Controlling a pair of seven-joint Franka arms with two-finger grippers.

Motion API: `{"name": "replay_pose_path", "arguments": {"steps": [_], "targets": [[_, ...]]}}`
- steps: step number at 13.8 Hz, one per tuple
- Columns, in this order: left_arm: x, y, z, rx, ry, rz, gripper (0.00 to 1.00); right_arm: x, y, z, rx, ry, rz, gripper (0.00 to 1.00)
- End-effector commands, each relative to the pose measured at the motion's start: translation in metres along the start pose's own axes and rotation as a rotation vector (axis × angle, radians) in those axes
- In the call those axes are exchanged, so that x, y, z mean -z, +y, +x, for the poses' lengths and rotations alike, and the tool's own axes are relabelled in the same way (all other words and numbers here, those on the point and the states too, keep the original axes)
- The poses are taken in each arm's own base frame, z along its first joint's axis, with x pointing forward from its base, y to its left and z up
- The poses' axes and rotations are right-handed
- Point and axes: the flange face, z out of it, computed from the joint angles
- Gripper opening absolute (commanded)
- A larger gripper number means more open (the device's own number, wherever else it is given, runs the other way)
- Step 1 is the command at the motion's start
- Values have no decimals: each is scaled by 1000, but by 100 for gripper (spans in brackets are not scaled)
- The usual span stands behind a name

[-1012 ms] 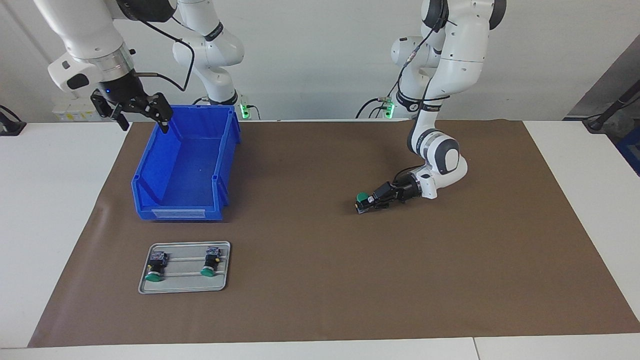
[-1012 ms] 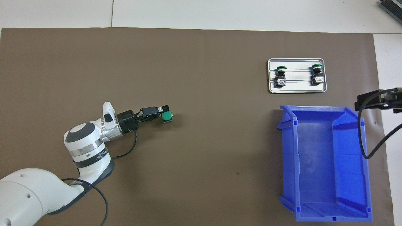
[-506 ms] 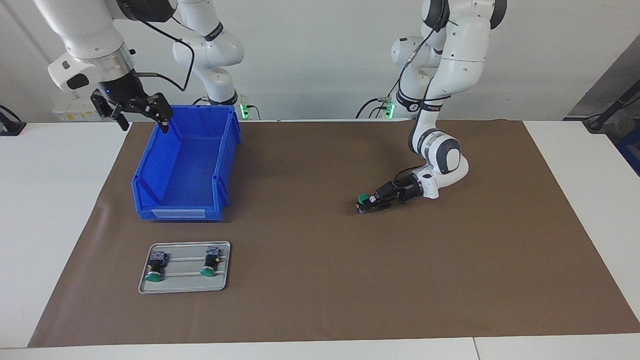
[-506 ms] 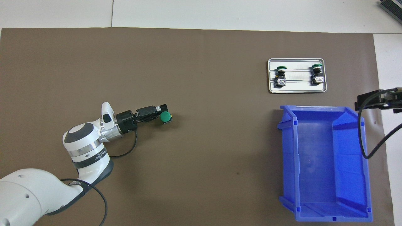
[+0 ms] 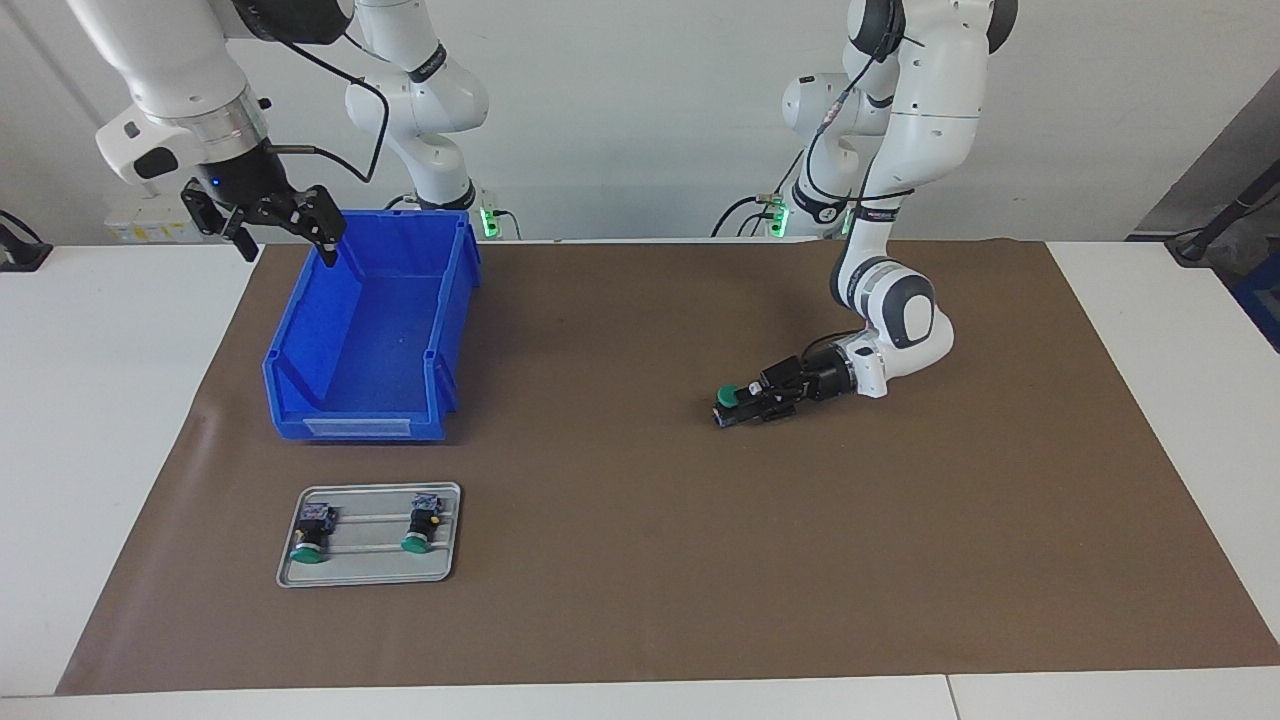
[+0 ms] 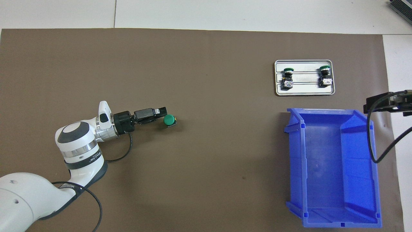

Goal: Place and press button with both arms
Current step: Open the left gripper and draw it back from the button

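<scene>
The setting is a robotics laboratory or test cell. Two glossy white jointed robot arms [image 5: 900,120] with black cables are mounted at a white table [image 5: 110,400] covered by a brown mat [image 6: 193,64]. A blue plastic storage bin [image 5: 370,330] and a plain white wall [image 5: 640,100] complete the workspace.

I see a matt brown paper-like mat [image 5: 640,560] over the smooth white surface [image 5: 110,400]. The bin [image 5: 370,340] is glossy blue plastic, the tray [image 5: 365,575] dull grey metal. Beside my left jaws, the button [image 6: 169,120] has a smooth green plastic cap.
</scene>
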Motion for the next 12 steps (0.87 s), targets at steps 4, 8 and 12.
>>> {"name": "replay_pose_path", "arguments": {"steps": [4,8,12], "targets": [[23,38,43,-51,-124,138,61,2,1,-5,19,5,26,100],[30,70,71,-47,-234,302,62,2,2,-5,17,5,26,100],[39,97,85,-132,-338,508,60,1,1,-4,19,4,25,100]]}}
